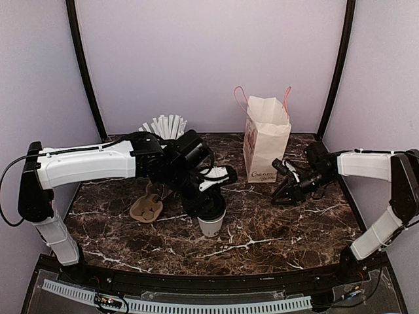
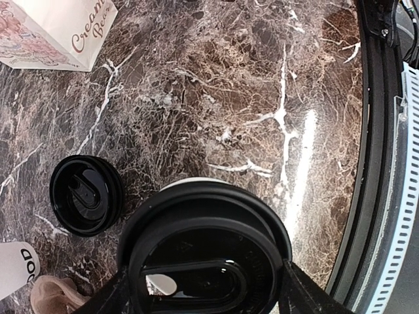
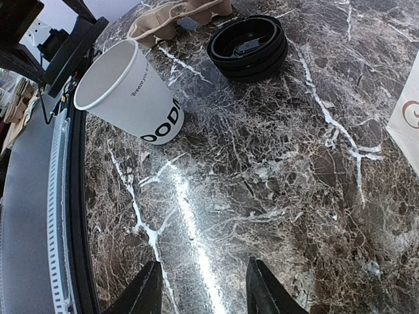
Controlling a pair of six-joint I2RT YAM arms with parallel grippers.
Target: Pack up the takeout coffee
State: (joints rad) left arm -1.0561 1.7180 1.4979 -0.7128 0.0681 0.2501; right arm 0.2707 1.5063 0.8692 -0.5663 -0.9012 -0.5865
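The takeout coffee is a white paper cup standing near the table's front middle. In the right wrist view the cup shows dark lettering near its base and an uncovered mouth. My left gripper hangs right over it, shut on a black dome lid, one finger at each side of the lid's rim. Past the lid only a sliver of the cup's white rim shows. My right gripper is open and empty, low over the marble to the right of the cup. The paper bag stands upright at the back.
A stack of black lids lies behind the cup. A brown cup carrier sits left of it, with another white cup beside it. A cup of white straws stands at the back left. The table's front edge runs close by.
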